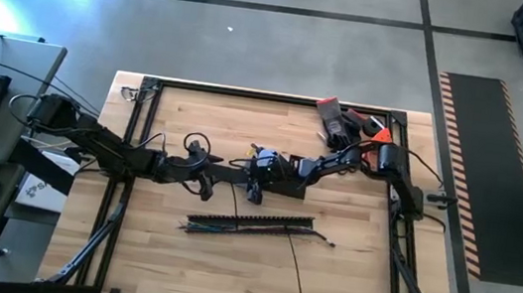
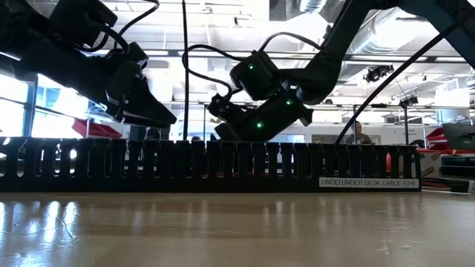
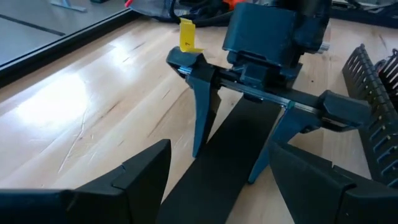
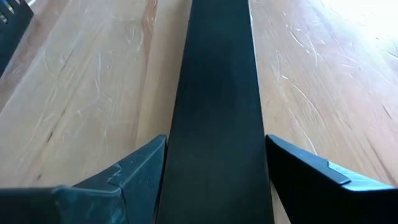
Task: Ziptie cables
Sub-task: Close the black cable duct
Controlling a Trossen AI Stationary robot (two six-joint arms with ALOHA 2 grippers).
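Right pincer open astride flat strip, left pincer open facing it, likely clearing strip before cables

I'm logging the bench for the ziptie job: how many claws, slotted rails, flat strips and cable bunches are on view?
Dark two-finger robot claws: 2, the left claw and the right claw, both at the strip
Long black comb-slotted plastic rail: 1
Flat plain black strip: 1
Bunch of thin dark, reddish and whitish cables: 1
Total: 5
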